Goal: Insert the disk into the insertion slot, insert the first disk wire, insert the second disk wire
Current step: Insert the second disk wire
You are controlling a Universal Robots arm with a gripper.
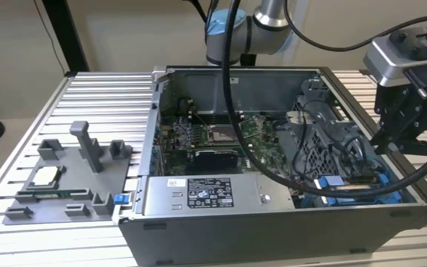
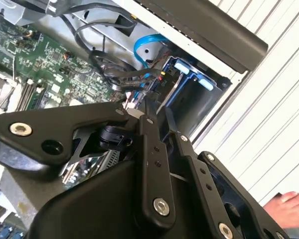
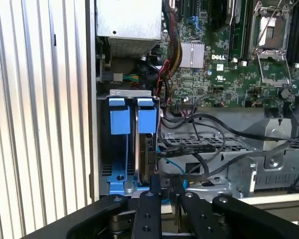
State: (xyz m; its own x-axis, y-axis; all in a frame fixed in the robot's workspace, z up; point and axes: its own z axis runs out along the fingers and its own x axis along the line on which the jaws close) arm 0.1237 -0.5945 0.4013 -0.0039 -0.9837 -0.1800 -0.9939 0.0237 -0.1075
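One open computer case (image 1: 273,233) is seen on one slatted table (image 1: 95,100). One grey tray (image 1: 65,183) lies beside it. One motherboard (image 3: 239,64) is counted, one power supply box (image 1: 198,194), and two blue tabs (image 3: 118,119) in the drive bay (image 3: 129,149). One hand (image 2: 289,209) is visible.

Arm (image 1: 262,16) comes down from the top of the exterior view, cables looped along it. Wrist and gripper (image 1: 410,125) sit at the exterior view's right, pointing downward. In both wrist views the black fingers (image 3: 154,191) stand open, with a gap between the tips. A person's hand (image 2: 289,209) shows in the second wrist view.
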